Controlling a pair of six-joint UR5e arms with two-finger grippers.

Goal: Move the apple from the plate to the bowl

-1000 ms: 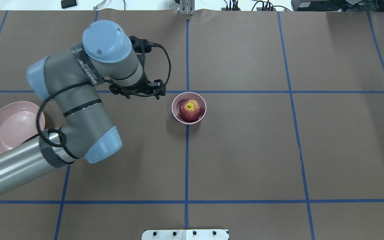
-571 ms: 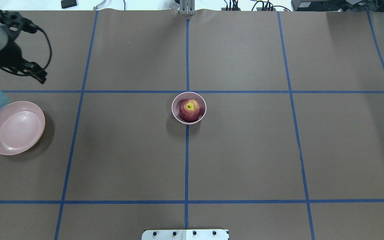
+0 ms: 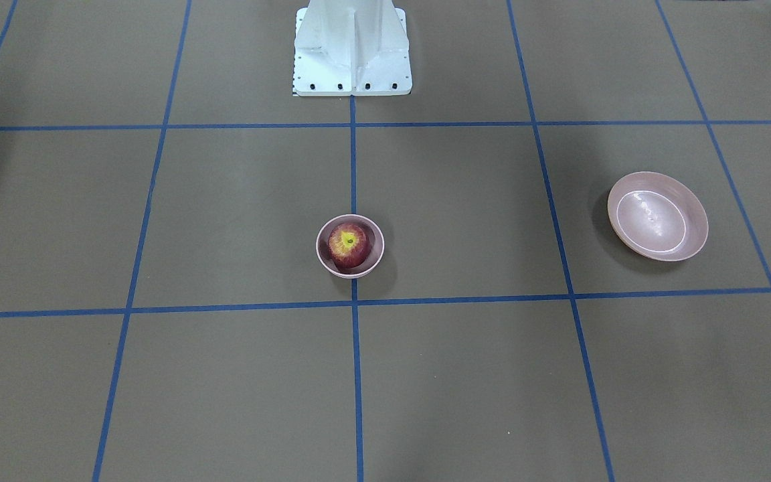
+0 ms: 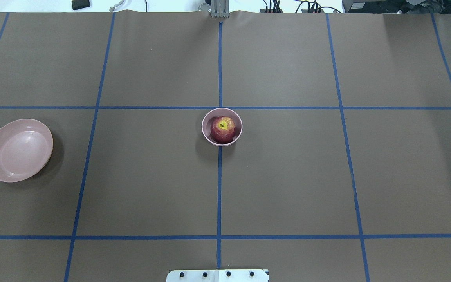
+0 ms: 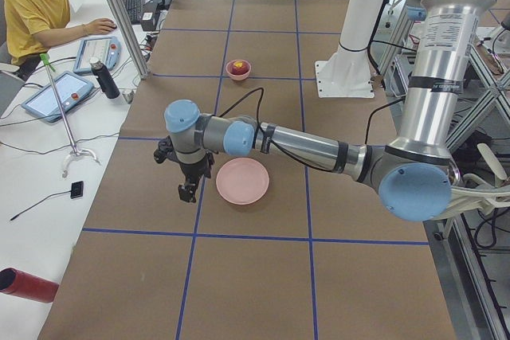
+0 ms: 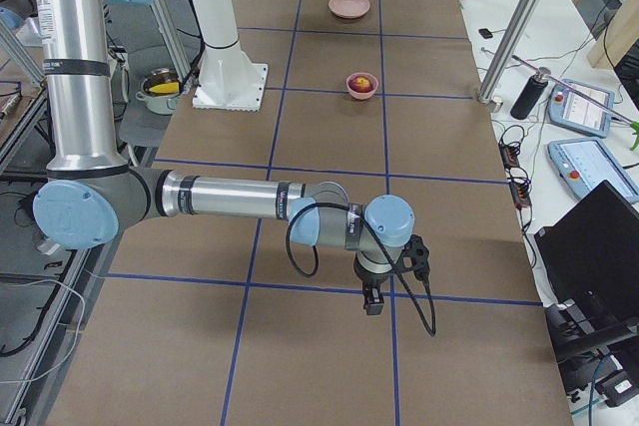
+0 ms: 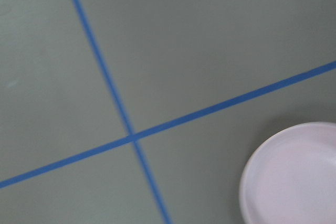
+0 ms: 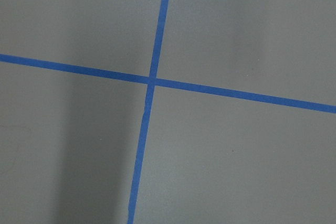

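The dark red apple [image 4: 222, 129] with a yellow stem patch sits inside the small deep pink bowl [image 4: 206, 120] at the table's middle; both also show in the front view, apple [image 3: 348, 245] in bowl [image 3: 376, 258]. The wide pink plate [image 4: 18, 150] lies bare at the table's left end and shows in the left wrist view [image 7: 294, 179]. My left gripper [image 5: 189, 193] hangs beside the plate [image 5: 242, 181], toward the table's far edge; it is open. My right gripper [image 6: 371, 303] hangs over the table's right end; I cannot tell if it is open or shut.
Brown table cover with a blue tape grid. The white robot base [image 3: 352, 47] stands at the table's near edge. An operator [image 5: 36, 9] sits at a side desk with tablets and a bottle. A red cylinder [image 5: 28, 286] lies beyond the table's far edge, near its left end.
My left arm has swung from beside the bowl to the left and out of the overhead view. The apple, bowl and plate have not moved.
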